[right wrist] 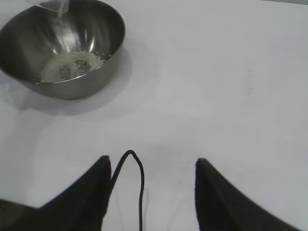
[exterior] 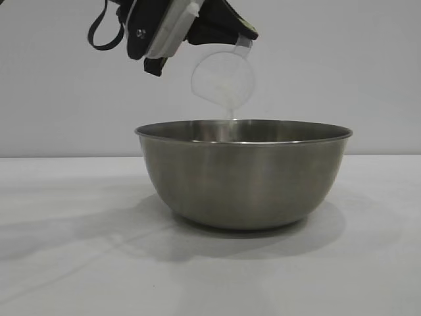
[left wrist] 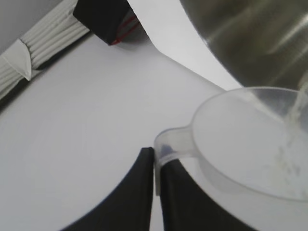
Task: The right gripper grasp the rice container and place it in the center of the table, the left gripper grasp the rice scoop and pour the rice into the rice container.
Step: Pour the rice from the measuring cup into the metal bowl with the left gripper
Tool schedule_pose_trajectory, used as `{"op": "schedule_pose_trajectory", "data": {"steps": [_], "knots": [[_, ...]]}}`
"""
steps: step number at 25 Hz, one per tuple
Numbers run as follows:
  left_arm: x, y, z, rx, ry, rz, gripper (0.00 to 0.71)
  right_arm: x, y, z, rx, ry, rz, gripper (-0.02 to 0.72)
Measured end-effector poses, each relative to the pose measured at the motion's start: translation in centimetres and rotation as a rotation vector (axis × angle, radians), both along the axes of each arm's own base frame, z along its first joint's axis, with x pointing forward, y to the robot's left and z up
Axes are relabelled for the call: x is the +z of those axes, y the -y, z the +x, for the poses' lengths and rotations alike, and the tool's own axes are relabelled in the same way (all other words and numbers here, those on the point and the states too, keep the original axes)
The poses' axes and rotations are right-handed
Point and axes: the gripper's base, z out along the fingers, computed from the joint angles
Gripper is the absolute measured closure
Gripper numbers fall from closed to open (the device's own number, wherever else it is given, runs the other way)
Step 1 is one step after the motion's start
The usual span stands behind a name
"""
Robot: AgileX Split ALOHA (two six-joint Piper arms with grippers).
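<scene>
The rice container (exterior: 243,178), a big steel bowl, stands on the white table (exterior: 66,263). Above its rim hangs the rice scoop (exterior: 223,82), tipped over, with a thin stream of rice (exterior: 231,113) falling into the bowl. My left gripper (exterior: 242,38) is shut on the scoop's handle (left wrist: 171,142); in the left wrist view its black fingers (left wrist: 139,192) pinch that tab, with the left gripper (left wrist: 155,163) over the bowl (left wrist: 255,38). In the right wrist view a pale heap of rice (right wrist: 70,65) lies in the bowl (right wrist: 62,48). My right gripper (right wrist: 151,166) hovers open over bare table, away from the bowl.
A black cable loop (right wrist: 137,168) hangs between the right gripper's fingers. A black block with red wire (left wrist: 103,19) and a white ribbed strip (left wrist: 38,48) lie beyond the table's far edge in the left wrist view.
</scene>
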Motion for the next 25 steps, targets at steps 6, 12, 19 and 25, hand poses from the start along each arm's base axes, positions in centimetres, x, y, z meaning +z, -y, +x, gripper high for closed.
{"op": "schedule_pose_trajectory", "data": {"steps": [6, 12, 19, 25], "knots": [[-0.1, 0.2, -0.1, 0.013, -0.026, -0.001, 0.71, 0.0, 0.0, 0.0, 0.0, 0.0, 0.0, 0.326], [0.4, 0.0, 0.5, 0.191, -0.366, -0.264, 0.71, 0.0, 0.0, 0.0, 0.0, 0.0, 0.0, 0.326], [1.1, -0.6, 1.5, 0.434, -0.984, -0.76, 0.71, 0.0, 0.0, 0.0, 0.0, 0.0, 0.0, 0.326], [1.0, -5.2, 4.0, 0.608, -1.41, -1.214, 0.71, 0.0, 0.0, 0.0, 0.0, 0.0, 0.0, 0.326]]}}
